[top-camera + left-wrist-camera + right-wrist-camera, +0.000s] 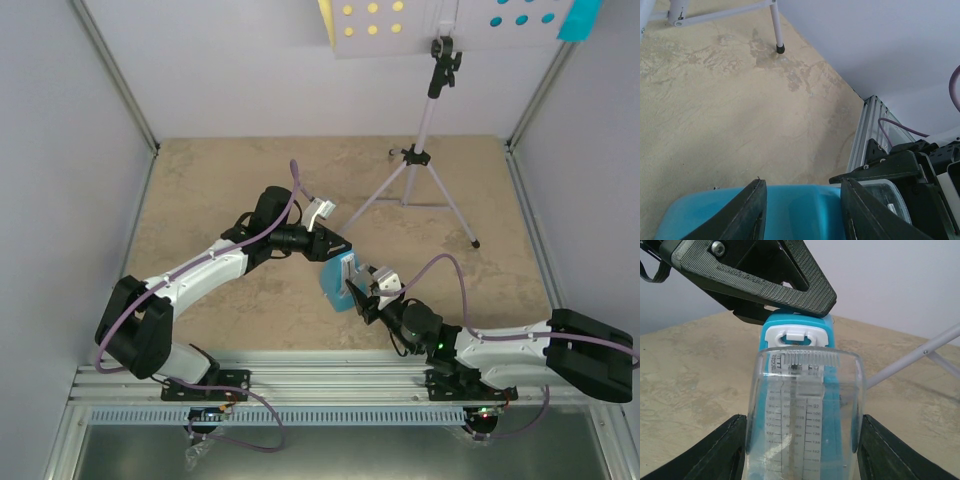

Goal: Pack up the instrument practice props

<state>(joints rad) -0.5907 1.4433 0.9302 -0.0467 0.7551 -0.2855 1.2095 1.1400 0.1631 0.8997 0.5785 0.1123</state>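
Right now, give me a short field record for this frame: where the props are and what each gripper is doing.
metronome: blue, clear front cover, between the two grippers, toward the near edge of the table
right gripper: shut on the metronome, fingers against the cover's sides
left gripper: fingers at the metronome's narrow top; grip unclear
music stand: upright on its tripod, far right, untouched
sheets: yellow sheet at the desk's left, cyan sheet at its right
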